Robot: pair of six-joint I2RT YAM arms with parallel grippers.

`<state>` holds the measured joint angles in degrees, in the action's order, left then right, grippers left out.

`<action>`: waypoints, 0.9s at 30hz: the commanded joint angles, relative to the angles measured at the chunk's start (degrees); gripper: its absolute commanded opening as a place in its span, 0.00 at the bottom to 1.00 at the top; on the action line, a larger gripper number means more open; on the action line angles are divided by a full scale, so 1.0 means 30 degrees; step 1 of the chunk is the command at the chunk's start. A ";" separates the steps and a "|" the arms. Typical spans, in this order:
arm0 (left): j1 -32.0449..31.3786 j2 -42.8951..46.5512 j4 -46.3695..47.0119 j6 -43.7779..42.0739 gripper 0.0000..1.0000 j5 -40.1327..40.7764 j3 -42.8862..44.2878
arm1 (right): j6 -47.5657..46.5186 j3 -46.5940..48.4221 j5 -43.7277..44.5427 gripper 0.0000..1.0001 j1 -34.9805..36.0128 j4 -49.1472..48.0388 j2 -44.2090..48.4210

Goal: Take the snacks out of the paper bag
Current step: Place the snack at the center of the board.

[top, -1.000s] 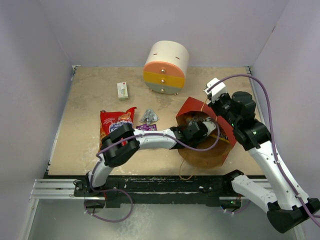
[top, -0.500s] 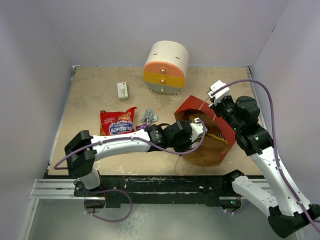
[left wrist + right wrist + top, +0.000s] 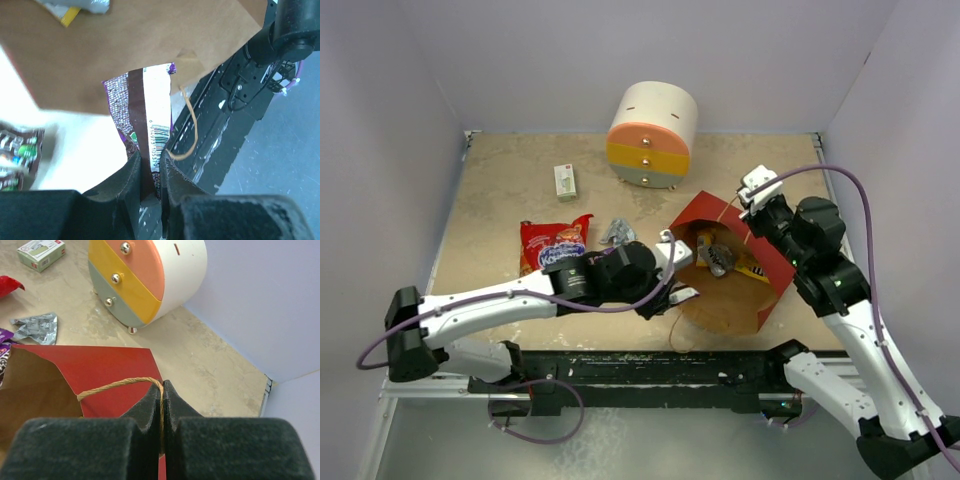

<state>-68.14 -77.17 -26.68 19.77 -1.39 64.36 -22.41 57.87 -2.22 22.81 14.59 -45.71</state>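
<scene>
Top external view: by the right near corner of the worktop (image 3: 510, 200) the paper bag (image 3: 730, 300) is held by its handle (image 3: 117, 385) in the closed right gripper (image 3: 162, 392), while a dark brown wrapper (image 3: 150, 115), lying lengthwise toward the bag mouth, is clamped in the left gripper (image 3: 150, 167) just left of it.

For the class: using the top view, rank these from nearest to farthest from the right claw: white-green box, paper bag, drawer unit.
1. The paper bag, with its handle pinched in the right claw.
2. The drawer unit, behind and to the left.
3. The white-green box, farther left.
</scene>
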 commanded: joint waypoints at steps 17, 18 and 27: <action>0.3215 -0.0541 -0.8609 0.9782 0.00 1.1832 0.1948 | 0.0337 0.0970 -0.0571 0.00 -0.0051 -0.0444 -0.0866; 0.3382 -0.0995 -0.8054 0.9460 0.00 1.2028 0.1947 | 0.0306 0.0829 -0.0450 0.00 -0.0045 -0.0487 -0.0764; 0.5485 -0.3800 -0.4391 0.8436 0.00 1.1386 0.1570 | 0.0340 0.0473 0.0238 0.00 -0.0059 -0.0074 -0.0009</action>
<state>-53.91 -87.55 -47.22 46.26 31.77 68.05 -21.41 58.28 -3.53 22.81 15.05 -47.44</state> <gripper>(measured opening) 0.204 0.008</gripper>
